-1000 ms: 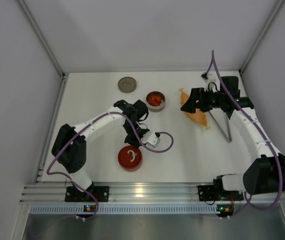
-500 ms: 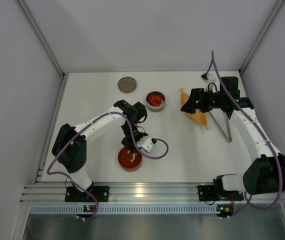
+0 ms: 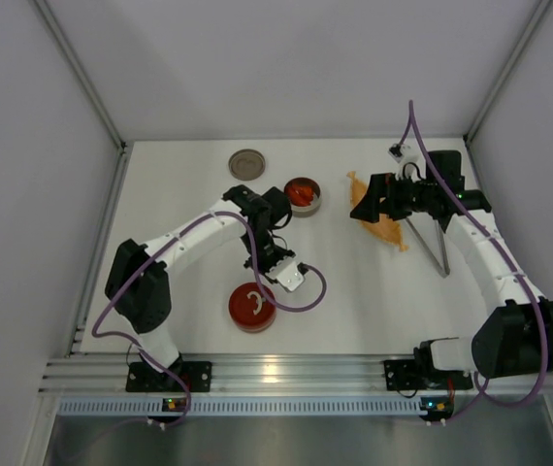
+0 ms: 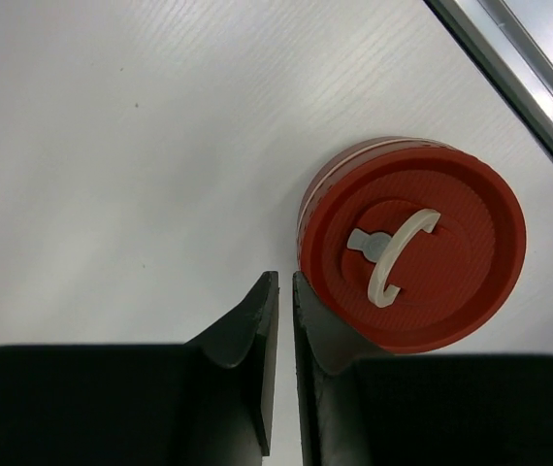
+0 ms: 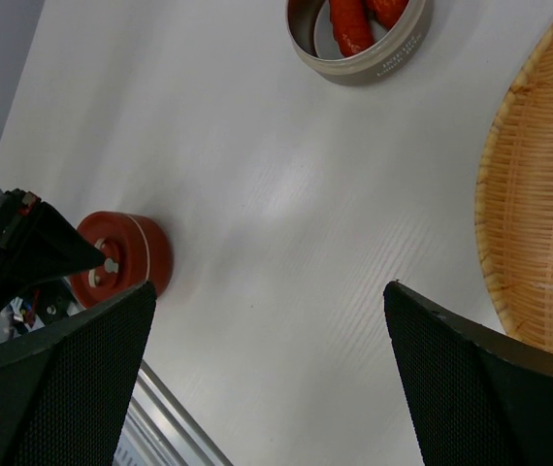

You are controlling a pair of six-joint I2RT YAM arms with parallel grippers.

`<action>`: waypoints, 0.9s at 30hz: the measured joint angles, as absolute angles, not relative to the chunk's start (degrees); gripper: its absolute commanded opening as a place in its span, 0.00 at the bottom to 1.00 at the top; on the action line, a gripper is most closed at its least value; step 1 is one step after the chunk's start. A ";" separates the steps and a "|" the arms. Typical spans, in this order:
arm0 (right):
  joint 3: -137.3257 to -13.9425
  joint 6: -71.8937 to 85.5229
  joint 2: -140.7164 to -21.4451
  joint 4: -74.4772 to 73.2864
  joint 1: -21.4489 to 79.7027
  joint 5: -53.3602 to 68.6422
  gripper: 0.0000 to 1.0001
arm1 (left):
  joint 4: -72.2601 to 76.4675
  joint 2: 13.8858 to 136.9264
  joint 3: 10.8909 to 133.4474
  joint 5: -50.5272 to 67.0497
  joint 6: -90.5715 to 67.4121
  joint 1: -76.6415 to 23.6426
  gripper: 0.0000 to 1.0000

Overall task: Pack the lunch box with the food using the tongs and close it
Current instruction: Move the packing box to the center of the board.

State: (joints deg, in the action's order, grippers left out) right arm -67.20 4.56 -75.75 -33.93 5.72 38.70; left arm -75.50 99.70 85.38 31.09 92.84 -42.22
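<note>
- left gripper (image 4: 284,283): jaws pinched almost together, only a thin slit between them, nothing in it; hangs over bare table (image 4: 112,146) just beside the red-lidded container (image 4: 412,243), not touching it
- that container sits shut, its white loop handle (image 4: 401,254) lying flat on the lid; my read is that a narrow pinch suits hooking that thin loop, so the lid is probably the left arm's job
- right gripper (image 5: 269,291): fingers spread wide, empty; hovers at the inner edge of the woven leaf dish (image 5: 538,194), looking across toward the tins
- tongs (image 3: 430,243): flat on the table right of the dish, beside the right forearm, untouched; the wide-open hand fits a reach for them, but it is not over them yet
- food (image 5: 347,21): red pieces already in the open metal tin (image 5: 374,63), between the two arms; cannot see any round orange-yellow piece
- grey disc lid (image 3: 246,164) lies apart at the back; closing not started
</note>
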 measured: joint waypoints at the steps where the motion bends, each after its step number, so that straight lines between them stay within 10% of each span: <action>1: -67.16 4.51 -75.72 -34.00 5.72 38.70 0.99 | -75.50 100.09 85.38 31.05 93.45 -42.46 0.15; 27: -67.16 4.08 -75.75 -34.02 5.69 38.61 0.99 | -75.44 100.57 77.69 26.48 100.47 -43.99 0.46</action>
State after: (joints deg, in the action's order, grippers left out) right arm -67.16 4.08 -75.75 -34.02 5.69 38.61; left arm -75.44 100.57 77.69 26.48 100.47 -43.99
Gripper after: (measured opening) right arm 0.993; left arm 0.432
